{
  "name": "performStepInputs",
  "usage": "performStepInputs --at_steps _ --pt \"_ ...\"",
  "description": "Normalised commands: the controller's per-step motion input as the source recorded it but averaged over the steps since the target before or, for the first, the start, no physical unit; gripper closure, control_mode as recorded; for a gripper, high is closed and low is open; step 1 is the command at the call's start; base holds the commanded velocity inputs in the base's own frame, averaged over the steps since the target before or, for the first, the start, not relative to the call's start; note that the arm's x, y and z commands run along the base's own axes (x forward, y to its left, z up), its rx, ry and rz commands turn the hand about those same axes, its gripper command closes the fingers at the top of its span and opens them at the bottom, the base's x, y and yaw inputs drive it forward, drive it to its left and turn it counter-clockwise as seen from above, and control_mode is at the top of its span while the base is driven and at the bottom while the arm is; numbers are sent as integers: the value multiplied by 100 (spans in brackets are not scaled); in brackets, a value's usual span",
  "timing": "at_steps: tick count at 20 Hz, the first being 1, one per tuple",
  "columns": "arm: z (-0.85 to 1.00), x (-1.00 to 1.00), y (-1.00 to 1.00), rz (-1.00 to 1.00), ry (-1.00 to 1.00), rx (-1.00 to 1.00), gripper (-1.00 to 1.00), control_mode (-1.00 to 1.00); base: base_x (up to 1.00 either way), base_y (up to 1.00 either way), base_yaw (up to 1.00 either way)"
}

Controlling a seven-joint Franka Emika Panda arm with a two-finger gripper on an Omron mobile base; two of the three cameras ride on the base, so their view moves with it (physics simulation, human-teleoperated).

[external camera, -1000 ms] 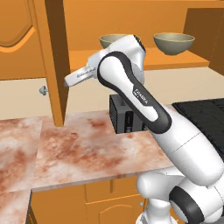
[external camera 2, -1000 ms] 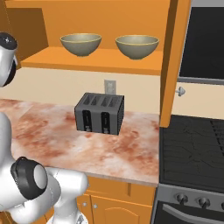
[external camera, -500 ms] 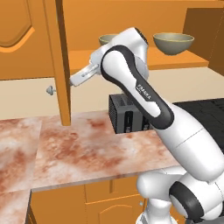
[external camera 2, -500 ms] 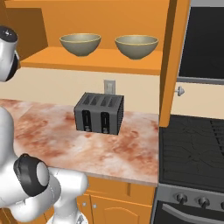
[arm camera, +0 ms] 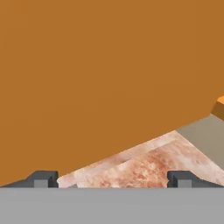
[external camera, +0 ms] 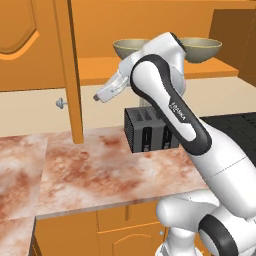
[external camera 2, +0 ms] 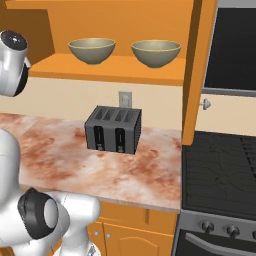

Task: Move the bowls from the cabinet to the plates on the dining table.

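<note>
Two olive-grey bowls stand side by side on the open cabinet's shelf, the left bowl and the right bowl. My gripper points left, below and in front of the left bowl, close to the left cabinet door. In the hand view my gripper is open, its fingertips far apart with nothing between them. The door's orange face lies just ahead of them. The plates and the dining table are out of view.
A black toaster stands on the marbled counter under the shelf. The right cabinet door hangs open with its knob over a black stove. The left door's knob sticks out.
In the left base view the left door's edge and knob have shifted right. My hand has moved right and a little lower with it. The bowls have not moved.
</note>
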Motion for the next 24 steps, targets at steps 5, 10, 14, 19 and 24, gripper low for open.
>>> performStepInputs --at_steps 5,10,14,19,24 --pt "-4 -1 -46 -4 -8 0 -100 -100 0 0 0" --pt "0 1 -33 -6 -4 -2 -100 -100 0 0 0" --pt "2 18 -14 -7 0 -6 -100 -100 0 0 0" --pt "4 32 -15 -4 0 -11 -100 -100 0 0 0" --pt "25 17 -32 -3 -1 -12 -100 -100 0 0 0"
